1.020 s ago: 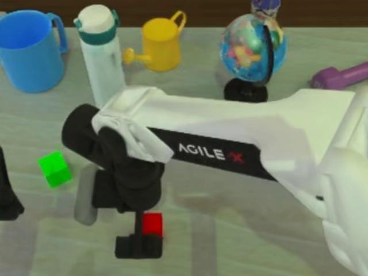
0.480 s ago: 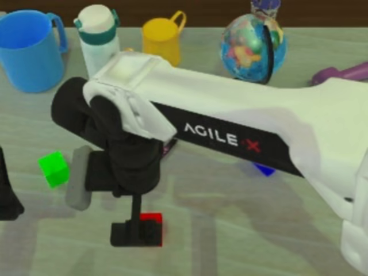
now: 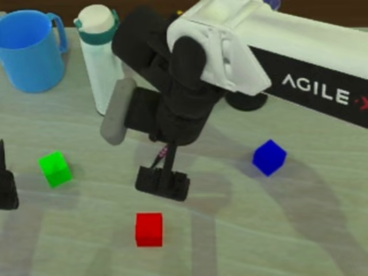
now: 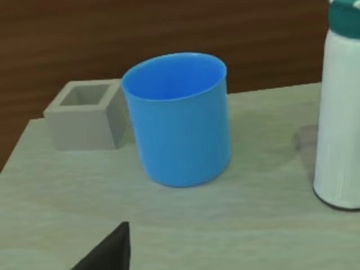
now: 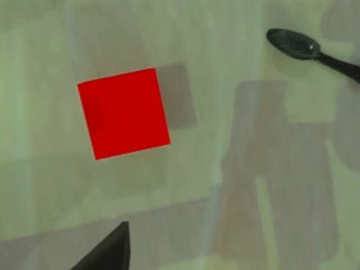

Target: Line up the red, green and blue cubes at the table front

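Pale wavy-grained table (image 3: pixel 241 230); right claw (image 3: pixel 163 181) empty, spread unclear, above red cube (image 3: pixel 149 229).

You have the red cube (image 3: pixel 149 229) lying on the table (image 3: pixel 241 241) near its front edge, left of centre. The green cube (image 3: pixel 55 168) sits farther left and a little behind it. The blue cube (image 3: pixel 269 157) lies to the right and behind, well apart from both. Your right gripper (image 3: pixel 163 182) hangs above the table just behind the red cube, clear of it. Along the back left stand the mug (image 3: pixel 29 50) and, to its right, the bottle (image 3: pixel 100 57). Your left gripper (image 3: pixel 6 184) sits at the left edge.
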Motion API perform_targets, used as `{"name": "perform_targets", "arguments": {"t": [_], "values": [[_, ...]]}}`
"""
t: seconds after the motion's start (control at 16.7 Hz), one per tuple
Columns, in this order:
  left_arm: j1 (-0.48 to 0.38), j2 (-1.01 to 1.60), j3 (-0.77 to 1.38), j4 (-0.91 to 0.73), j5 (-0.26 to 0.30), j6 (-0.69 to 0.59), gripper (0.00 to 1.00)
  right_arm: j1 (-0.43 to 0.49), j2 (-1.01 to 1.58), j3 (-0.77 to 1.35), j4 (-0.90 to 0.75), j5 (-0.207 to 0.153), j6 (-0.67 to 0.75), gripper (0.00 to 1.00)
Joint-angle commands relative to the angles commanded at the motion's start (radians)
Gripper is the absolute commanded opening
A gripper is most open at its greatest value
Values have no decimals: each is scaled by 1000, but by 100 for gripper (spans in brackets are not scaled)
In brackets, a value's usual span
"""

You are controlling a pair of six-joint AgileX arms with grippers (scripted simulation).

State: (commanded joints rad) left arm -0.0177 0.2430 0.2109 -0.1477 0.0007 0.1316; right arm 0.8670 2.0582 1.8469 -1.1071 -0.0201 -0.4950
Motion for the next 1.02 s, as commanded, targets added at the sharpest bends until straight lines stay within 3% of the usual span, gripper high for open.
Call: {"name": "perform_targets", "arguments": {"t": [0.24, 0.6, 1.02], "values": [[-17, 332, 233, -173, -3, 152, 100, -166, -378, -302, 210, -20, 92, 100], [-52, 932, 609, -471, -5, 411, 100, -462, -1075, -932, 560, -39, 270, 100], [-90, 1457, 986, -754, -3, 661, 100, -738, -1765, -1578, 918, -12, 428, 100]]}}
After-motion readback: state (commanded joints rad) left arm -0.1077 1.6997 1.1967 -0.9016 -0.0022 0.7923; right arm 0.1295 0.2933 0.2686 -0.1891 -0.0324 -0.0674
